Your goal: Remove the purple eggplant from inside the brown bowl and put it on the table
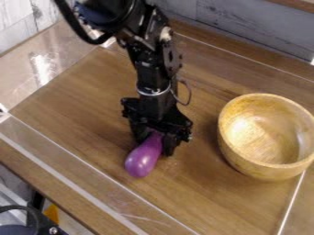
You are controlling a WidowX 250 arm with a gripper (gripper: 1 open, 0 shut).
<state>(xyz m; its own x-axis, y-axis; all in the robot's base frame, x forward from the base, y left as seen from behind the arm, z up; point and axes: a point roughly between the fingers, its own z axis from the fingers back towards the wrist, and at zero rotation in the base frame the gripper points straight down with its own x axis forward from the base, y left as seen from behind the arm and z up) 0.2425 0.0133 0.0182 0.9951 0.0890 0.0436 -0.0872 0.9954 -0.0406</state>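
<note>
The purple eggplant (142, 160) lies on the table (73, 110), left of the brown bowl (266, 135), which holds nothing. My gripper (154, 139) points straight down over the eggplant's upper end. Its dark fingers stand on either side of that end. The plump end sticks out toward the front left, resting on the wood. The fingers' shadow hides whether they press on the eggplant or stand apart from it.
Low clear acrylic walls (50, 46) edge the tabletop at the left and front. The bowl sits near the right edge. Bare wood stretches left of and in front of the eggplant.
</note>
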